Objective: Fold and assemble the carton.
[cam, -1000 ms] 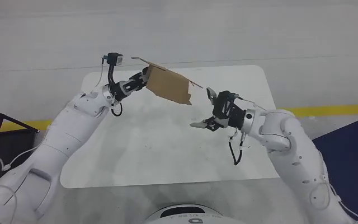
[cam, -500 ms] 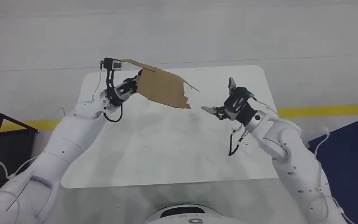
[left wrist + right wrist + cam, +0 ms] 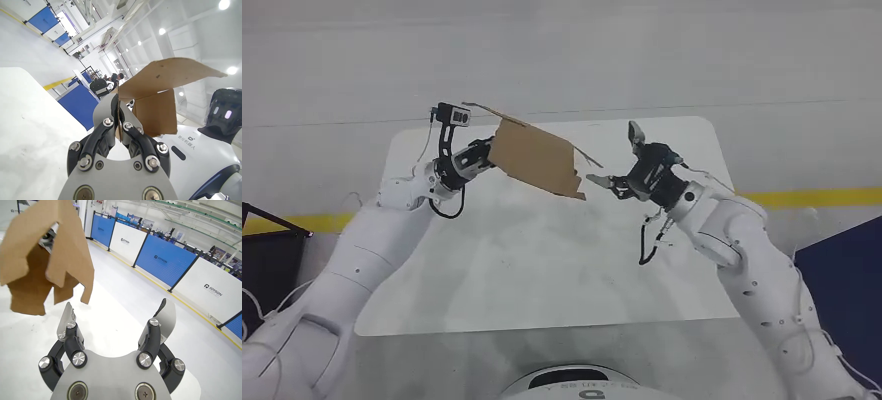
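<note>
Left gripper (image 3: 118, 106) is shut on the carton (image 3: 537, 160), with one cardboard edge pinched between both pads. The clamped strip is partly hidden behind the fingers. The carton is held aloft over the far left part of the table (image 3: 542, 290), half unfolded, with loose flaps hanging.

In the right wrist view much of the left gripper is masked by the carton panels, with metal glimpsed through a gap. The carton is cut off at that frame's edge.

Right gripper (image 3: 612, 155) is held with fingers spread wide and nothing between them. It is set just beside the carton's notched free edge, and a narrow gap is seen there. A broad stretch of white tabletop is seen between the carton and the table's near edge.
</note>
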`<state>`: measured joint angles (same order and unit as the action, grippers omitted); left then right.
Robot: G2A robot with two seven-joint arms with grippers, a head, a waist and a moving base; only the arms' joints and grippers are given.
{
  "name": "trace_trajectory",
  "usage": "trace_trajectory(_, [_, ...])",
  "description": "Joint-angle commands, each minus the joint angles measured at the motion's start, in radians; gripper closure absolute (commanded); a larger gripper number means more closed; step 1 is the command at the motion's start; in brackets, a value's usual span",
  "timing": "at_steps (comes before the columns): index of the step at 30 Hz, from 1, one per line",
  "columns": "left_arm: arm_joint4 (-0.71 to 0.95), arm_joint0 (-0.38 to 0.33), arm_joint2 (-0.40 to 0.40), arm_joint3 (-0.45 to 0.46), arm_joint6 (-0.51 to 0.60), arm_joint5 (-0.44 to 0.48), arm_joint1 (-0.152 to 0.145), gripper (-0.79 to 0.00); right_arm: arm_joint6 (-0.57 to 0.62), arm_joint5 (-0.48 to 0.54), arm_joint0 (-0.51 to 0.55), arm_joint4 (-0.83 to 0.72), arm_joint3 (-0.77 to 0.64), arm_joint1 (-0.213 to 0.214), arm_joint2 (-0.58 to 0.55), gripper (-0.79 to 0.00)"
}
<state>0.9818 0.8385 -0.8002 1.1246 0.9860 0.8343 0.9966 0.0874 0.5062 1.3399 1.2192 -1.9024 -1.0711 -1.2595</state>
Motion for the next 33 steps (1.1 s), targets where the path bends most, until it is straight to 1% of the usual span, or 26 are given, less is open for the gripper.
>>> trace_trajectory(1, [0.008, 0.001, -0.002, 0.001, 0.01, -0.01, 0.005, 0.0, -0.018, 0.039, -0.006, -0.032, 0.009, 0.0, -0.001, -0.714])
trace_trajectory(3, [0.01, 0.002, -0.001, 0.002, 0.022, -0.022, 0.012, 0.0, -0.039, 0.083, -0.013, -0.063, 0.017, 0.0, 0.0, -0.662])
trace_trajectory(4, [0.01, 0.002, -0.001, 0.0, 0.025, -0.025, 0.016, 0.0, -0.044, 0.097, -0.016, -0.071, 0.021, 0.0, -0.001, -0.622])
trace_trajectory(5, [0.009, 0.002, -0.001, -0.002, 0.028, -0.028, 0.019, 0.0, -0.048, 0.107, -0.019, -0.076, 0.024, 0.0, -0.001, -0.603])
trace_trajectory(6, [0.011, 0.002, -0.001, -0.005, 0.031, -0.032, 0.023, 0.0, -0.05, 0.113, -0.021, -0.08, 0.027, 0.0, -0.001, -0.545])
trace_trajectory(10, [0.015, -0.006, -0.004, -0.008, 0.06, -0.06, 0.036, 0.0, -0.052, 0.119, -0.031, -0.079, 0.033, -0.001, 0.005, -0.413])
trace_trajectory(11, [0.016, -0.007, -0.005, -0.009, 0.069, -0.069, 0.04, 0.0, -0.055, 0.12, -0.034, -0.079, 0.035, -0.002, 0.006, -0.391])
trace_trajectory(13, [0.012, -0.01, -0.009, -0.013, 0.082, -0.082, 0.045, 0.0, -0.062, 0.127, -0.04, -0.082, 0.04, -0.003, 0.007, -0.376])
trace_trajectory(16, [-0.002, -0.011, -0.015, -0.022, 0.089, -0.09, 0.053, 0.0, -0.075, 0.146, -0.047, -0.091, 0.048, -0.003, 0.008, -0.326])
trace_trajectory(18, [-0.007, -0.011, -0.02, -0.026, 0.091, -0.091, 0.058, 0.0, -0.068, 0.163, -0.052, -0.089, 0.049, -0.003, 0.01, -0.308])
trace_trajectory(19, [-0.009, -0.01, -0.022, -0.028, 0.093, -0.093, 0.061, 0.0, -0.059, 0.173, -0.055, -0.082, 0.045, -0.002, 0.013, -0.259])
trace_trajectory(20, [-0.011, -0.009, -0.025, -0.031, 0.094, -0.094, 0.063, 0.0, -0.054, 0.182, -0.057, -0.08, 0.041, -0.002, 0.017, -0.166])
trace_trajectory(21, [-0.011, -0.008, -0.028, -0.032, 0.096, -0.096, 0.065, 0.0, -0.047, 0.19, -0.059, -0.076, 0.037, -0.002, 0.021, -0.108])
trace_trajectory(22, [-0.014, -0.007, -0.03, -0.035, 0.099, -0.099, 0.067, 0.0, -0.042, 0.197, -0.062, -0.074, 0.035, -0.002, 0.024, 0.0])
trace_trajectory(30, [-0.059, -0.004, -0.058, -0.064, 0.108, -0.109, 0.077, 0.0, -0.048, 0.232, -0.086, -0.096, 0.064, -0.003, 0.03, 0.0])
trace_trajectory(31, [-0.066, -0.003, -0.061, -0.065, 0.112, -0.113, 0.077, -0.129, -0.047, 0.236, -0.091, -0.098, 0.071, -0.003, 0.031, 0.0])
trace_trajectory(32, [-0.072, -0.002, -0.064, -0.065, 0.117, -0.117, 0.078, -0.314, -0.048, 0.241, -0.096, -0.101, 0.077, -0.004, 0.032, 0.0])
trace_trajectory(33, [-0.082, -0.001, -0.068, -0.071, 0.119, -0.119, 0.077, -0.785, -0.05, 0.246, -0.101, -0.105, 0.085, -0.004, 0.033, 0.0])
